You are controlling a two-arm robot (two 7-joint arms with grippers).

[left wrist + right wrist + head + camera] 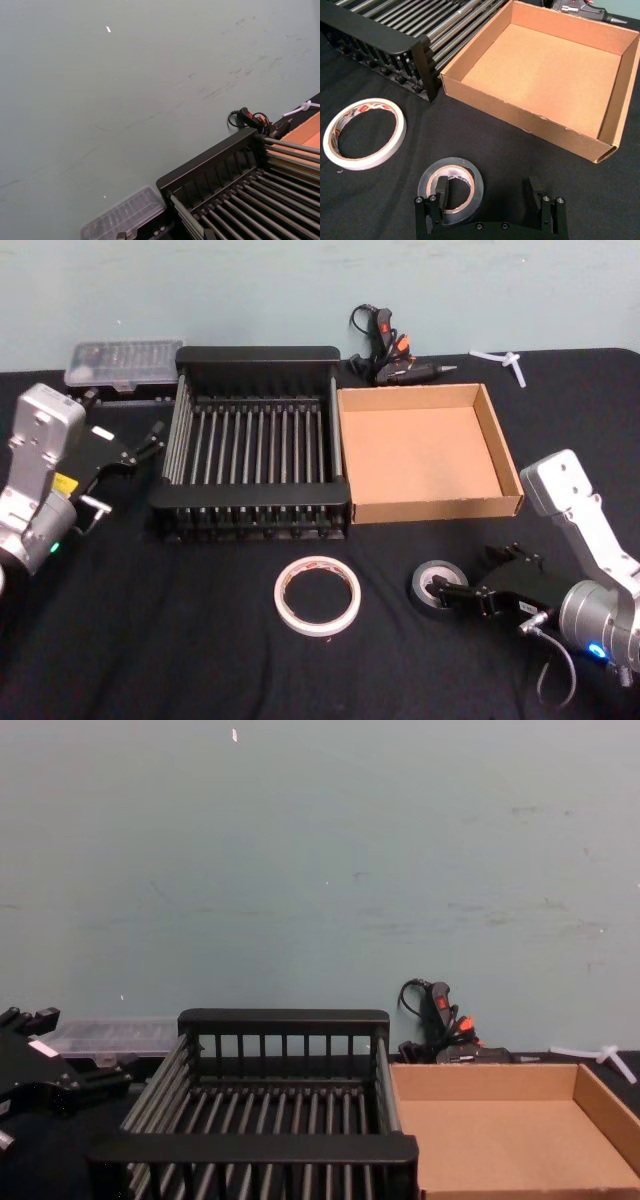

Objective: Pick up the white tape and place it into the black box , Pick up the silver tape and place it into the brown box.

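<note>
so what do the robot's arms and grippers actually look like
Both arms have light grey, blocky casings with rounded silver wrist joints. The left gripper and right gripper are black, with bolted fingers. A thin grey cable loops below the right wrist, which shows a blue light; the left shows green.

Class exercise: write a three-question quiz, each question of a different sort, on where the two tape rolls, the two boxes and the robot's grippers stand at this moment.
1. True or false: the wide white tape ring lies inside the black slatted crate.
2. Which gripper is at the small dark-grey silver tape roll?
A. left gripper
B. right gripper
3. Fill in: the shallow brown cardboard tray is ____.

Key: 1 false, it lies on the black tabletop; 2 B; 3 empty.
</note>
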